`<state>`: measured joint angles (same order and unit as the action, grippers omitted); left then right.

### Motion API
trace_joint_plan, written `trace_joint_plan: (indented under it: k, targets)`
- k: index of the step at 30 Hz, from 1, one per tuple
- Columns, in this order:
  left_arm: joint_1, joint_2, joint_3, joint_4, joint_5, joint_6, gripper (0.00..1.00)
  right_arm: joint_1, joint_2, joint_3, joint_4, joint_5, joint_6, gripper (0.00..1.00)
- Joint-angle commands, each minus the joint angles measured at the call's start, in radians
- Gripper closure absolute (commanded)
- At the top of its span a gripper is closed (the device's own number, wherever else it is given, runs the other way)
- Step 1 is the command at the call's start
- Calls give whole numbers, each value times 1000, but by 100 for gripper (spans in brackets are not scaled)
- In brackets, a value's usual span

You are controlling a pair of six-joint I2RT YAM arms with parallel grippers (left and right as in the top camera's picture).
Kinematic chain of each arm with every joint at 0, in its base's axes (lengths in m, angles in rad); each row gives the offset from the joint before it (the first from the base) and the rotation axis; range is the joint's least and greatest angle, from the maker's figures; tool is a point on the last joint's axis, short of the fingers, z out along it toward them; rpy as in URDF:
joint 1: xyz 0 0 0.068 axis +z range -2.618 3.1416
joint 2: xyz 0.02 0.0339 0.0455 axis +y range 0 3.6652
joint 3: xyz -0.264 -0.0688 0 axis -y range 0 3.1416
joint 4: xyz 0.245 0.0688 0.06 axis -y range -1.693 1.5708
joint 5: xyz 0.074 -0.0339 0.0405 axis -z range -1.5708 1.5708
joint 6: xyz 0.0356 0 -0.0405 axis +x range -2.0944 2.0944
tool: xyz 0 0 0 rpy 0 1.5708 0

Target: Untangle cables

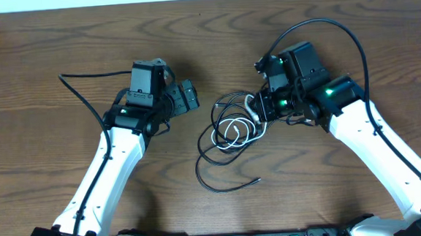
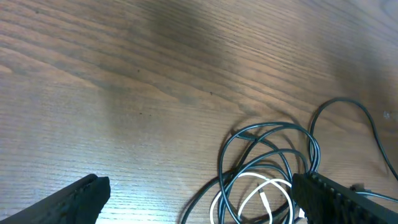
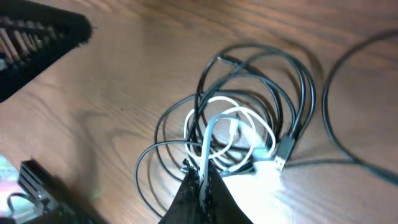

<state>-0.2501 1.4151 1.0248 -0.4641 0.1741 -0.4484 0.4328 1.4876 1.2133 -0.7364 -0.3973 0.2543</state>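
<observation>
A tangle of black cables [image 1: 223, 143] with a shorter white cable [image 1: 235, 131] looped inside lies at the table's middle. My right gripper [image 1: 257, 109] is shut on the white cable at the tangle's right edge; in the right wrist view the white cable [image 3: 207, 140] runs up out of the closed jaws [image 3: 203, 176] over the black loops [image 3: 261, 68]. My left gripper [image 1: 187, 97] is open and empty, just left of the tangle. In the left wrist view its fingers [image 2: 199, 202] frame the black loops [image 2: 267, 140] and white cable [image 2: 258, 186].
A black cable end [image 1: 233, 186] trails from the tangle toward the table's front. A thick black arm wire [image 1: 81, 96] loops behind the left arm, another [image 1: 337, 30] arcs over the right arm. The wooden table [image 1: 45, 40] surrounds everything.
</observation>
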Motion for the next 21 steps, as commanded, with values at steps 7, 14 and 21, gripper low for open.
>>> trace_joint_plan:
  k: [7, 14, 21]
  targets:
    - [5, -10, 0, 0, -10, 2, 0, -128, -25, 21, 42, 257, 117, 99]
    - [5, -10, 0, 0, -10, 2, 0, -346, -100, 79, 61, -21, 122, 99]
    - [5, -10, 0, 0, -10, 2, 0, -522, -203, 129, 76, -190, 122, 99]
